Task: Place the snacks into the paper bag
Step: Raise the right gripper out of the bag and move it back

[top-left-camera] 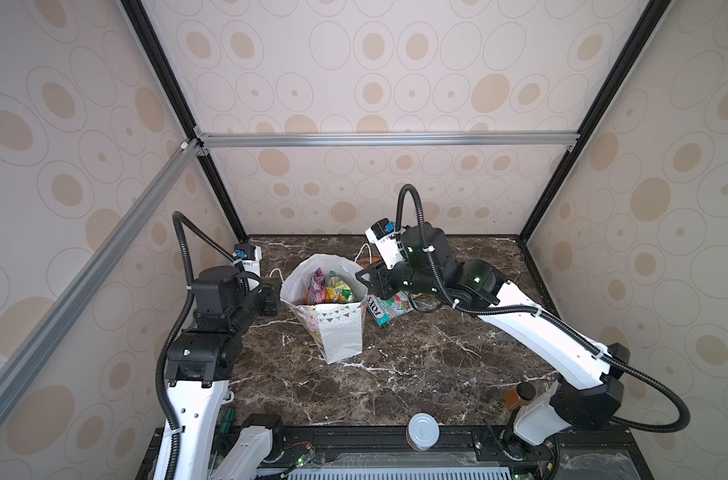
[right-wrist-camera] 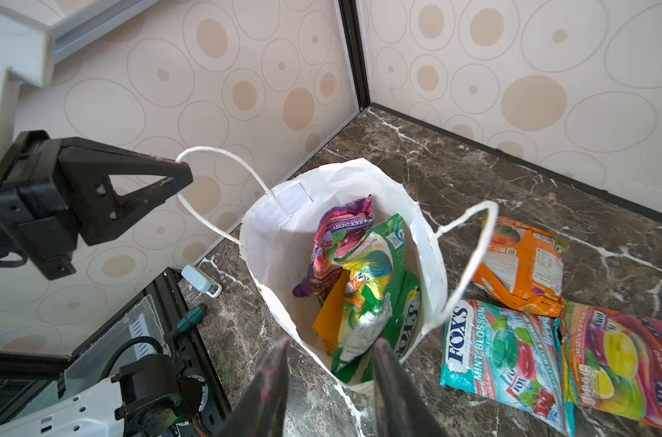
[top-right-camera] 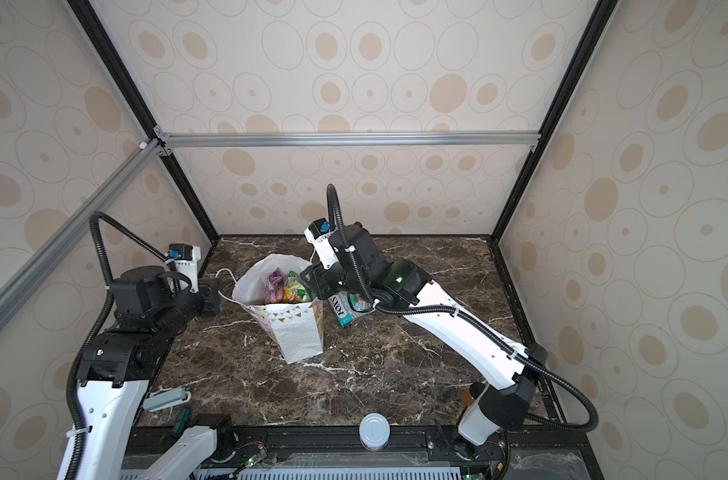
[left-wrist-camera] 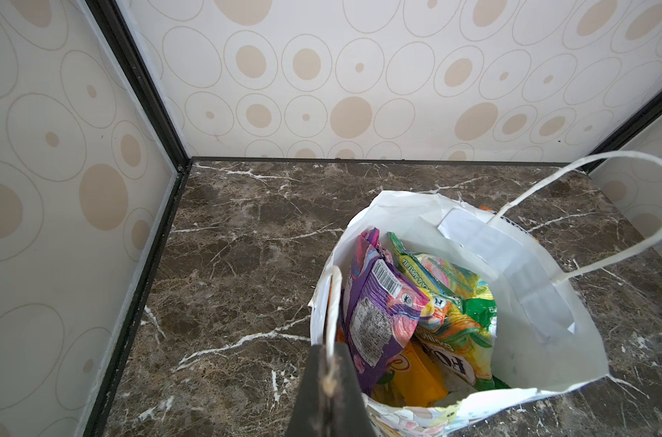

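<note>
Dark veined marble (top-left-camera: 416, 365) floors a booth papered in beige ovals, and the paper bag (top-left-camera: 341, 336) stands upright near the middle with its mouth open. The left gripper (right-wrist-camera: 183, 174) is pinched tight on one cord handle (right-wrist-camera: 216, 149) and holds it out toward the left wall. I judge this keeps the thin paper mouth spread and the bag steady, so packets can drop in without folding the rim.

Several snacks already stand on end inside: a purple packet (left-wrist-camera: 378, 310), a green packet (right-wrist-camera: 378, 261) and a yellow packet (left-wrist-camera: 420, 374) lower down. The right gripper (right-wrist-camera: 333, 342) hangs just above the bag's right rim, its jaws partly apart with nothing between them.

Three snacks lie flat on the marble to the right of the bag:
- an orange packet (right-wrist-camera: 526, 265)
- a teal FOX'S packet (right-wrist-camera: 503, 352) just beside it
- a pink-and-yellow packet (right-wrist-camera: 624, 363) whose edge meets the teal one

Lying flat and glossy, they probably give the jaws little to bite except a crimped edge.

The free handle (right-wrist-camera: 469, 276) arcs out over the gap between the bag and the teal packet — a loop a finger could snag on the way down. The teal packet also lies close against the bag wall, so there is little room on that side.

The front half of the table is open. A silver-lidded can (top-left-camera: 423, 430) and an amber bottle (top-left-camera: 520, 395) stand at the front edge, well apart from the work
</note>
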`<move>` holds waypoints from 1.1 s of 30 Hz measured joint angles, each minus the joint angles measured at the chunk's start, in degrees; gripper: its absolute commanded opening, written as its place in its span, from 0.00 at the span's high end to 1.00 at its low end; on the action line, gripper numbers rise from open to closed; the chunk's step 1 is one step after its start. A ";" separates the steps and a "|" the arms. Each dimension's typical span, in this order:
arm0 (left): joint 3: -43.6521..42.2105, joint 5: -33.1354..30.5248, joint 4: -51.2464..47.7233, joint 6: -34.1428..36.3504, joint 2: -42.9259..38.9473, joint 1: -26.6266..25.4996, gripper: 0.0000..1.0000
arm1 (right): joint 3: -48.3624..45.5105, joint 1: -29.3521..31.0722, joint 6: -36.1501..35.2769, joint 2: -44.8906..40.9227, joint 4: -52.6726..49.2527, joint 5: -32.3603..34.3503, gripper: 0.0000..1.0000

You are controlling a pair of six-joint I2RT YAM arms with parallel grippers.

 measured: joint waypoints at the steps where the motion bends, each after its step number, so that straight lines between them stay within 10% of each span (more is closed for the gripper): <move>1: 0.26 -0.04 -0.31 0.02 0.07 0.00 1.00 | -1.07 0.00 0.15 -1.25 0.17 0.46 0.61; 17: 0.92 0.63 -1.03 -0.11 0.42 0.00 1.00 | -24.37 -1.29 6.29 -23.50 1.07 10.93 0.60; 33: 0.48 0.90 -0.13 -0.98 0.52 0.00 1.00 | -39.41 -17.14 13.11 -31.67 1.81 6.69 0.59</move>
